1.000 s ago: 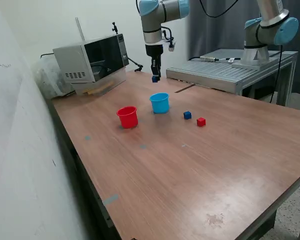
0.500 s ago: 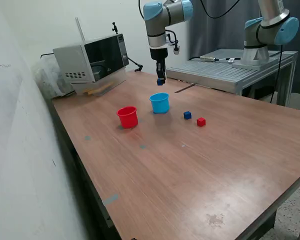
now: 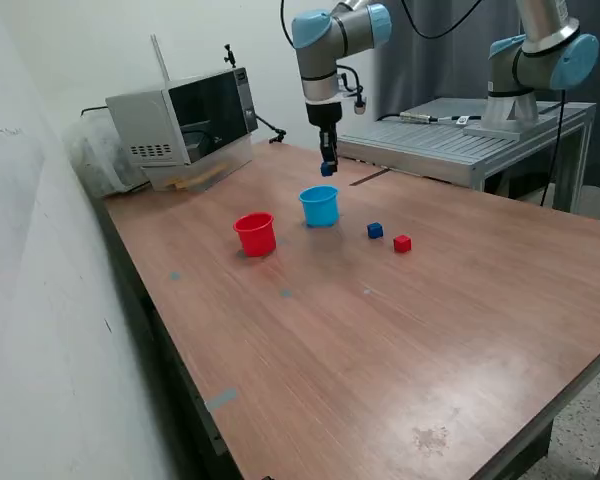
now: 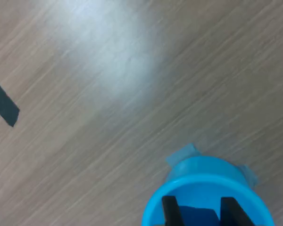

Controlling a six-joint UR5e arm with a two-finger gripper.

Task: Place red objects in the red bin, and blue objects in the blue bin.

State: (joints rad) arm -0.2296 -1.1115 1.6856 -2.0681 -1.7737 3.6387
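My gripper [image 3: 327, 168] hangs above the light blue bin [image 3: 319, 206], shut on a dark blue cube [image 3: 327, 169]. In the wrist view the two black fingers [image 4: 170, 212] clamp that blue cube [image 4: 196, 216] over the blue bin's rim [image 4: 153, 207]. The red bin [image 3: 255, 234] stands on the table toward the exterior view's left of the blue one. A second blue cube [image 3: 375, 230] and a red cube [image 3: 402, 243] lie on the table toward the exterior view's right of the blue bin.
A microwave [image 3: 185, 120] sits at the back of the wooden table [image 3: 380, 330]. A second robot arm [image 3: 540, 60] stands on a metal bench [image 3: 460, 140] behind. Dark tape [image 4: 4, 103] marks the tabletop.
The gripper has carried the blue cube toward the exterior view's right and slightly lower, ending above the blue bin. The objects on the table have not moved.
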